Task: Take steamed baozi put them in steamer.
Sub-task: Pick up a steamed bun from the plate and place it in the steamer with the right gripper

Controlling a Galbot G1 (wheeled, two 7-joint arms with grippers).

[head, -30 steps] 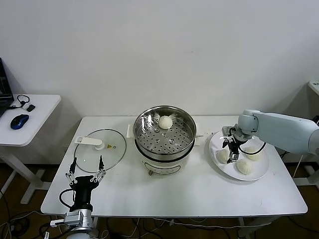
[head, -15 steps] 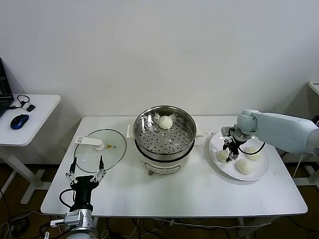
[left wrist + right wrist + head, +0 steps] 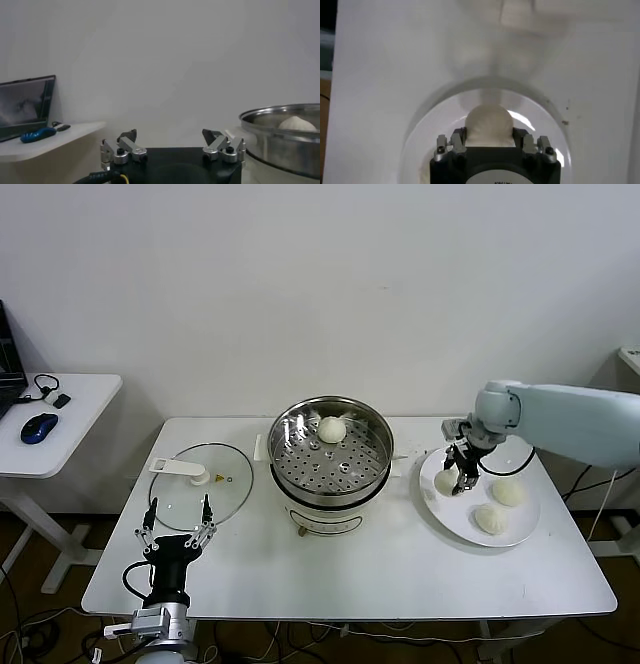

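Observation:
My right gripper (image 3: 456, 480) is shut on one baozi (image 3: 445, 481) and holds it just above the left part of the white plate (image 3: 447, 518). In the right wrist view the bun (image 3: 488, 124) sits between the jaws of that gripper (image 3: 489, 141), with the plate (image 3: 420, 150) below. Two more baozi (image 3: 508, 491) (image 3: 490, 518) lie on the plate. One baozi (image 3: 331, 428) rests on the perforated tray at the back of the steel steamer (image 3: 330, 452), mid-table. My left gripper (image 3: 178, 522) is open and empty, parked at the table's front left; its wrist view shows it (image 3: 170, 136) with the steamer (image 3: 280, 145) to one side.
A flat glass lid (image 3: 200, 484) lies on the table left of the steamer, just beyond the left gripper. A small white side table (image 3: 60, 434) with a blue mouse (image 3: 38, 427) stands farther left. The wall is close behind the table.
The right gripper has closed on the plate's left bun and raised it a little off the plate, moving slightly toward the steamer. The left arm has barely moved.

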